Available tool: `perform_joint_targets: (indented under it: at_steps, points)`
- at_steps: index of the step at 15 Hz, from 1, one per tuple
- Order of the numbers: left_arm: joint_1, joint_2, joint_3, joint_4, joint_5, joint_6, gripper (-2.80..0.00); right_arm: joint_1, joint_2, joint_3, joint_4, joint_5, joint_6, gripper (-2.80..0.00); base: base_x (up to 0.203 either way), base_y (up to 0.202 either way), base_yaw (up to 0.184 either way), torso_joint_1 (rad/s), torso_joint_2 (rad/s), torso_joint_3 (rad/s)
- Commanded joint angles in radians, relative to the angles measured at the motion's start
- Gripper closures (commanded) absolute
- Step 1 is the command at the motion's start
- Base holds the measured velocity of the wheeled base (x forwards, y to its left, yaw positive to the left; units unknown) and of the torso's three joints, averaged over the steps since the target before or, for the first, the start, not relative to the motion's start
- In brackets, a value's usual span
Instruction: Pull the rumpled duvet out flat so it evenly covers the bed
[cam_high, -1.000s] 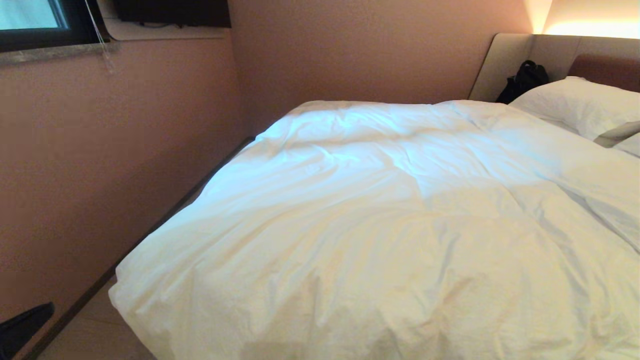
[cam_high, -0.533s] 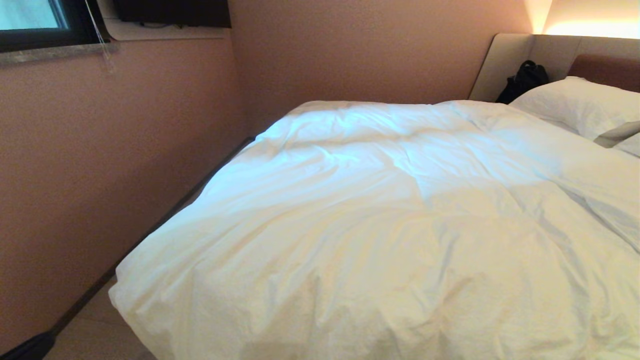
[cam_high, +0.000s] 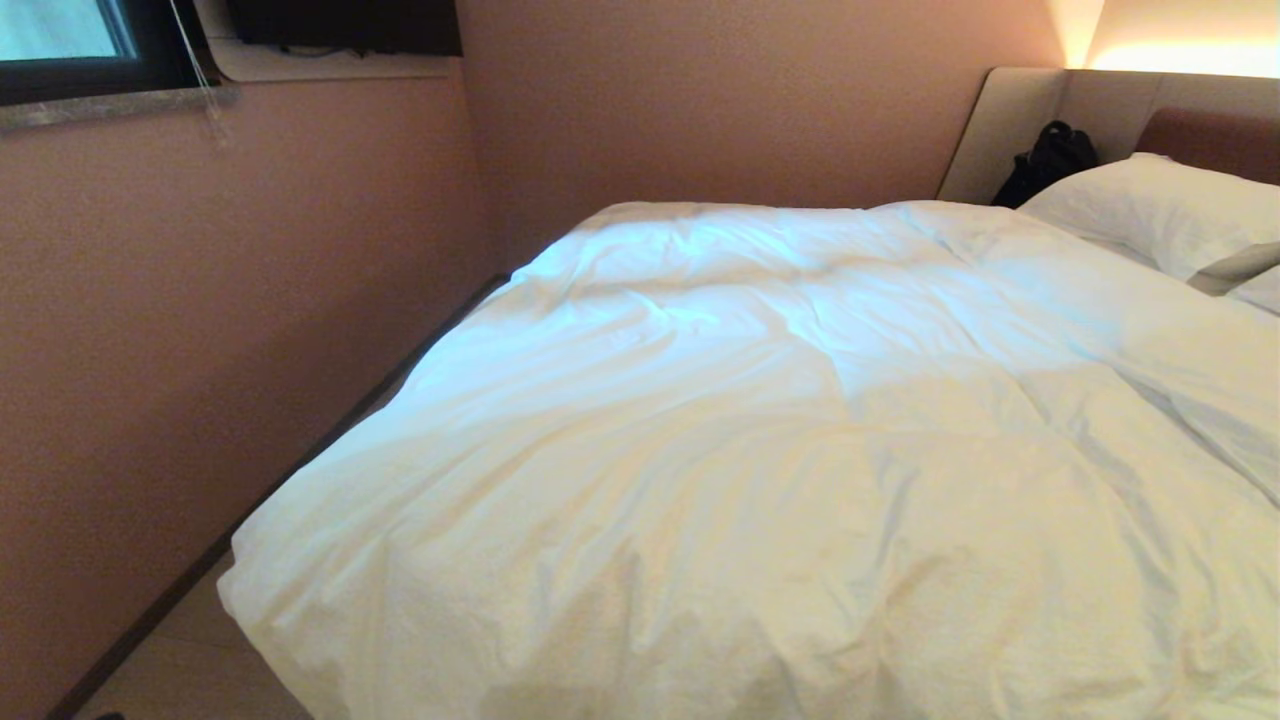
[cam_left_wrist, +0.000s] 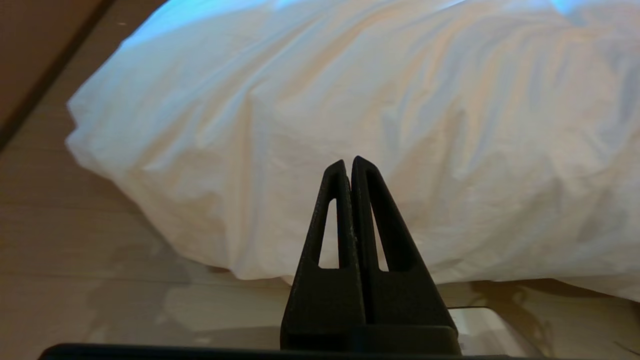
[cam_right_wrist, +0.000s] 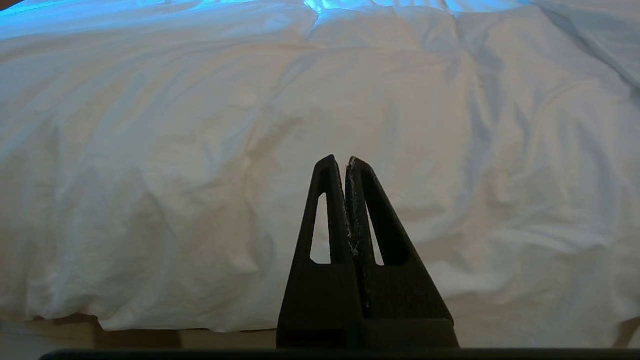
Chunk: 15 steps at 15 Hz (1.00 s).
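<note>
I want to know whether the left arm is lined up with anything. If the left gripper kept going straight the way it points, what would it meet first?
Most likely the duvet: the left gripper, shut and empty, points at its hanging front near the corner. Depth is unclear, but nothing else shows in between.

You've got a white duvet (cam_high: 760, 450), plain, no pattern, w/ a bluish tint on the far part and a warm cream cast on the near part. Pillows (cam_high: 1160, 210) white too. Headboard (cam_high: 1020, 130) beige w/ a brown panel. Bag (cam_high: 1050, 158) by it is black. Wall (cam_high: 250, 300) dusty pink, plain. Floor (cam_left_wrist: 75, 260) light tan wood-look. Left gripper (cam_left_wrist: 348, 162) and right gripper (cam_right_wrist: 340, 160) both matte black.
</note>
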Motion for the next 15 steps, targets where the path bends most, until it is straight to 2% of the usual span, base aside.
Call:
perform_joint_targets:
  at_steps: [1,9,15]
  points:
    - [-0.036,-0.01,0.0,0.001,0.003,-0.014,0.0,0.0,0.0,-0.001,0.001,0.0,0.0,0.0,0.0,0.0,0.0,0.0,0.0,0.0]
    - [-0.163,-0.114,0.026,0.027,0.008,-0.018,0.0,0.0,0.0,0.001,0.001,0.0,0.0,0.0,0.0,0.0,0.0,0.0,0.0,0.0]
    - [-0.166,-0.114,0.058,0.031,0.012,-0.015,0.0,0.0,0.0,-0.001,0.001,0.0,0.0,0.0,0.0,0.0,0.0,0.0,0.0,0.0]
